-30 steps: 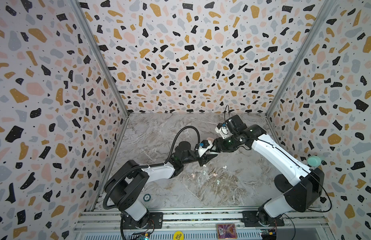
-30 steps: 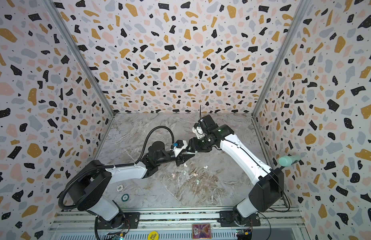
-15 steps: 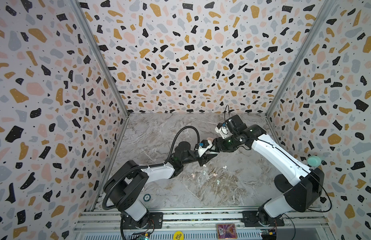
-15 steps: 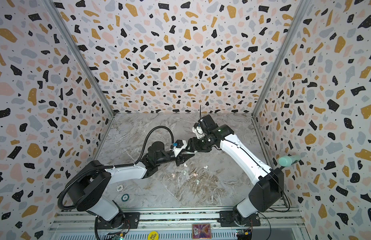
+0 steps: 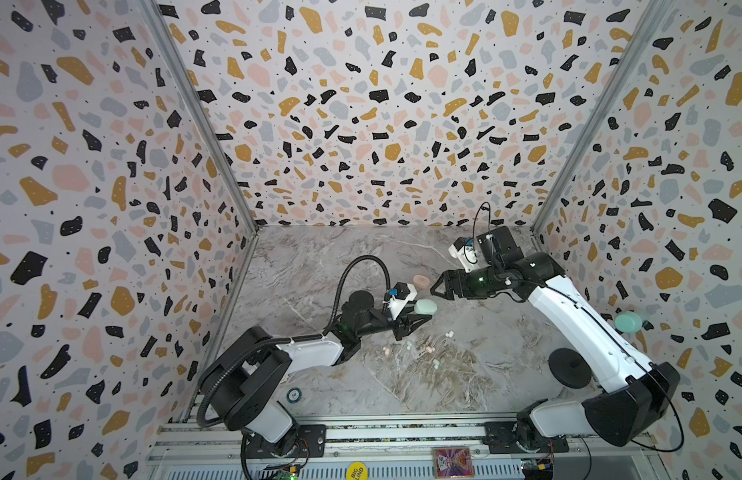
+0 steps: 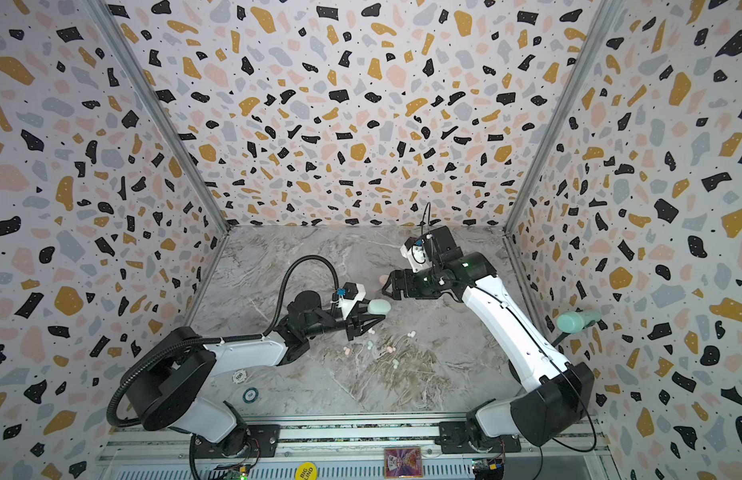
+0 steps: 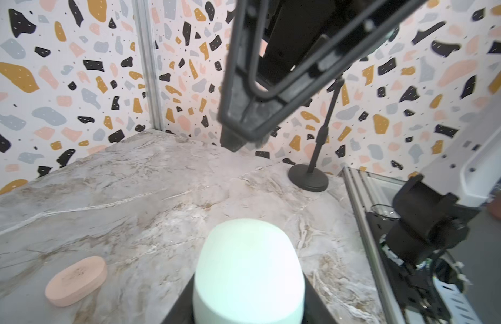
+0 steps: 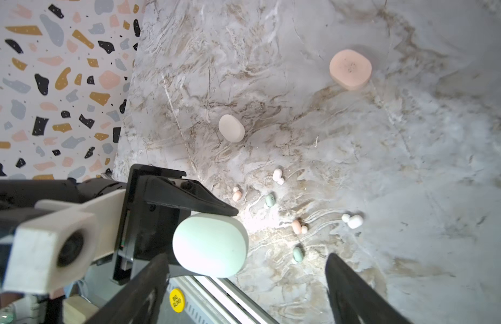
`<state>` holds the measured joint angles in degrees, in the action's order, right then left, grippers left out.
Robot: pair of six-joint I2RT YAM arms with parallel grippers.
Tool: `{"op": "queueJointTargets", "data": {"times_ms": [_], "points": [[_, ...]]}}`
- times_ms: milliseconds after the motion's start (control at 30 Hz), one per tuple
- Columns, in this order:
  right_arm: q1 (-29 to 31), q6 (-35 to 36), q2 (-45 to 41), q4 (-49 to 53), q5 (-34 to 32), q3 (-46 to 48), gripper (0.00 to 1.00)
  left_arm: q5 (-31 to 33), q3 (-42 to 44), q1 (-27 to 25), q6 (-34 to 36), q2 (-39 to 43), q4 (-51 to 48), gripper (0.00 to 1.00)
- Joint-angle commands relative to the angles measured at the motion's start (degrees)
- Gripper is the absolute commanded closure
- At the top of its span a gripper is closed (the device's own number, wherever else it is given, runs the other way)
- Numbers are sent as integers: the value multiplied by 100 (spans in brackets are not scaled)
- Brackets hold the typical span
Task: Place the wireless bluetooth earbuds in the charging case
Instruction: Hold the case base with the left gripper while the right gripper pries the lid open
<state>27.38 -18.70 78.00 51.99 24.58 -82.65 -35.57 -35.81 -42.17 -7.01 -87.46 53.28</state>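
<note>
We see the left arm stretched low over the table point(image 5: 319, 266); its left pincer point(image 5: 422, 319) pinches the green case point(image 5: 426, 306) by the sides, and the case appears lifted off the marble with its rounded end pointing away from the wrist. The right arm bends at the elbow and runs its forearm toward the green case; the right pincer point(image 5: 436, 287) is spread wide and holds nothing, its tips aimed at the green case and just apart from it. In the right wrist view its two fingers point(image 8: 356, 294) frame the scene, with the green case point(image 8: 210, 244) near one of them. The earbuds point(image 8: 298, 226), six in all, lie loose on the table near the green case, none in any case; the pink case point(image 8: 350, 68) lies flat beyond the green case, just beside the right pincer's tips in a top view; the white case point(image 8: 231, 127) lies past the earbuds, and the left arm's fingers point(image 8: 187, 196) cover part of that side. A black stand point(image 7: 308, 179) is well apart from the green case. A second ago the right pincer sat narrower and tight against the left pincer's tip, covering the pink case; now it has backed off and widened, while the left arm has drawn back a little.
</note>
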Motion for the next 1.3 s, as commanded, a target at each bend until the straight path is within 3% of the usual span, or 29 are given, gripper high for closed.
{"op": "queueJointTargets", "data": {"times_ms": [0, 200, 500, 767, 1267], "points": [[228, 1039, -361, 74, -283, -99, 11, -554, 133, -25, -587, 303, 746, 68], [669, 2215, -965, -436, -330, 168, 13, -964, 191, -25, -795, 696, 678, 68], [1246, 3256, -1216, -686, -261, 376, 16, -1202, 138, -20, -526, 801, 375, 72], [1670, 3558, -1026, -468, -725, 513, 18, -1195, 118, -25, -456, 783, 338, 73], [1666, 3450, -958, -462, -1342, 697, 21, -1192, 58, -27, -152, 941, -82, 74]]}}
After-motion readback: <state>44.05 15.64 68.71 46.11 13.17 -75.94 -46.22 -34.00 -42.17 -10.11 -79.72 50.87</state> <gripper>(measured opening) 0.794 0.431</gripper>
